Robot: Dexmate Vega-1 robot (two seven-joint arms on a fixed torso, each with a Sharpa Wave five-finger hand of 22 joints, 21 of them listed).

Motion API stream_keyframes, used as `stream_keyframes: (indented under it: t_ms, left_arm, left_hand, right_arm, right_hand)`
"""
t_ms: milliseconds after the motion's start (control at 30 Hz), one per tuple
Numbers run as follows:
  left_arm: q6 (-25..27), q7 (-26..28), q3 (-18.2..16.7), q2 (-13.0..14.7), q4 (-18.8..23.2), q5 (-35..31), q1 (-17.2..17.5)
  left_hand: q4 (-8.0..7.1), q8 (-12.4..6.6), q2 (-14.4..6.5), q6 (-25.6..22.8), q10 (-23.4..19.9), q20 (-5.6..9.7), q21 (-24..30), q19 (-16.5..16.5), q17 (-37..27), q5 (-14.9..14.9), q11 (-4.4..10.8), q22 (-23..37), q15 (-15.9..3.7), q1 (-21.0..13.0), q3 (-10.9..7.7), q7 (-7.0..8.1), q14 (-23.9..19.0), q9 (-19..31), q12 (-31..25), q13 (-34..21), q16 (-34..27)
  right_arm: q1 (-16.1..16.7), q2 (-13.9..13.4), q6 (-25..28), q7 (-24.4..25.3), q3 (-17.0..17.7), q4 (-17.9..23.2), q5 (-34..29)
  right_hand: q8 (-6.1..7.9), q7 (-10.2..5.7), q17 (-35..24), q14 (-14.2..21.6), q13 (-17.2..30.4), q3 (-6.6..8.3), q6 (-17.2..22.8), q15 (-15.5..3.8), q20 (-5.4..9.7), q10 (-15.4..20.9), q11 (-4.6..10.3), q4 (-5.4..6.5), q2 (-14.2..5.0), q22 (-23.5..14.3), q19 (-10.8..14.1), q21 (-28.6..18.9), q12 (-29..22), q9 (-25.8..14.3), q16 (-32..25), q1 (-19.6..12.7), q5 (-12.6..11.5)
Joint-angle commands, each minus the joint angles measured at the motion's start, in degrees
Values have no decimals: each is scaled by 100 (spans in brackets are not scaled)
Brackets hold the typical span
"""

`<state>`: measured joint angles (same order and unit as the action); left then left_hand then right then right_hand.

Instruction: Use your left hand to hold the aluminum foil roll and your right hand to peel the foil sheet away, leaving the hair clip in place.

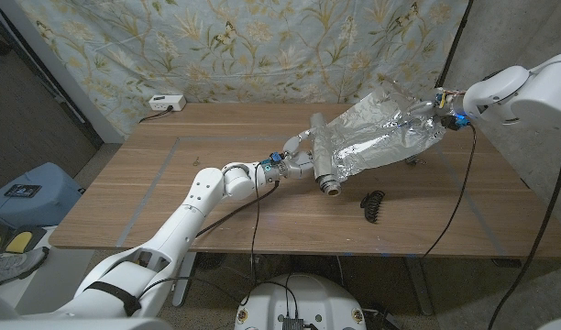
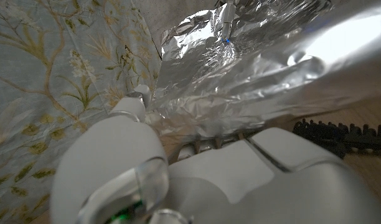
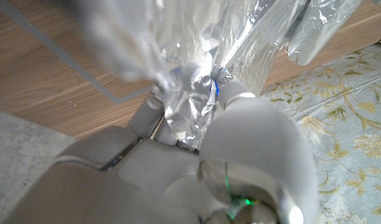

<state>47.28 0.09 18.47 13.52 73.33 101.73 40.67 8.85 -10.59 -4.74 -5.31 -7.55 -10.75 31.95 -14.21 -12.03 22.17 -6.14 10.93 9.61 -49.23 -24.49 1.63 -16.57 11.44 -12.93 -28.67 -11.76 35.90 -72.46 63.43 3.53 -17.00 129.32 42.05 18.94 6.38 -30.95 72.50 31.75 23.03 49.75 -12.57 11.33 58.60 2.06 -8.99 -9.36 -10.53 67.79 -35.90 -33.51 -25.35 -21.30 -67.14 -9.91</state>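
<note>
Near the wooden worktop's (image 1: 170,183) middle, the head view shows the white left hand (image 1: 302,158) gripping the silver cylindrical aluminium foil roll (image 1: 323,163). Its crinkled silver foil sheet (image 1: 381,137) stretches toward the far right corner, pinched by the right hand (image 1: 443,108). A black toothed hair clip (image 1: 373,205) lies toward the near edge. In the right wrist view, fingers (image 3: 237,99) pinch bunched foil.

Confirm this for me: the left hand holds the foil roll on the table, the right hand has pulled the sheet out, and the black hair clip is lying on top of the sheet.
Not quite. In the head view the hair clip lies on the bare table, beside the foil roll and clear of the sheet. The rest holds: the left hand holds the roll and the right hand has the sheet pulled out.
</note>
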Motion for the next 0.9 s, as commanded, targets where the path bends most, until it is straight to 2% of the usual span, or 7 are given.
stream_keyframes:
  t_ms: [33,400,600,900]
  left_arm:
    - [30,10,14,52,1,8,-36]
    - [61,31,24,154,42,-68,-102]
    - [14,41,56,297,218,-255,-161]
    - [32,74,49,470,370,-325,-216]
  left_hand:
    - [9,-45,-2,-22,-9,-40,-29,-40,-13,-6,-8,19,26,-12,-44,3,-28,9,-11,3,-10]
    - [17,-58,-2,-34,-18,-32,-38,-32,-7,-14,-3,20,20,-22,-55,-2,-22,3,-20,12,-9]
    - [94,-158,-24,-323,-205,10,-18,-103,9,-23,64,21,-53,-178,-94,-54,-114,-3,-98,28,-53]
    - [106,-179,-37,-425,-273,26,-11,-130,6,-39,81,21,-73,-269,-86,-95,-156,-6,-123,37,-82]
  right_arm:
    - [131,13,54,185,204,-115,103]
    - [281,1,-8,355,385,-187,171]
    - [431,45,-90,503,534,-203,240]
    - [657,106,-254,718,742,-205,331]
  right_hand:
    - [-36,51,-32,48,9,39,31,-20,-7,-32,-7,-11,15,-19,-34,-39,-51,-40,8,-64,-34]
    - [-54,37,-62,50,11,49,37,-21,-10,-51,-2,-13,23,-18,-62,-71,-73,-102,47,-75,-34]
    - [-73,31,-88,33,4,54,42,-13,-14,-59,-12,-6,23,-18,-87,-89,-84,-129,75,-69,-33]
    - [-109,7,-122,41,-2,58,49,-14,-10,-87,-8,1,21,-18,-109,-117,-93,-145,98,-64,-33]
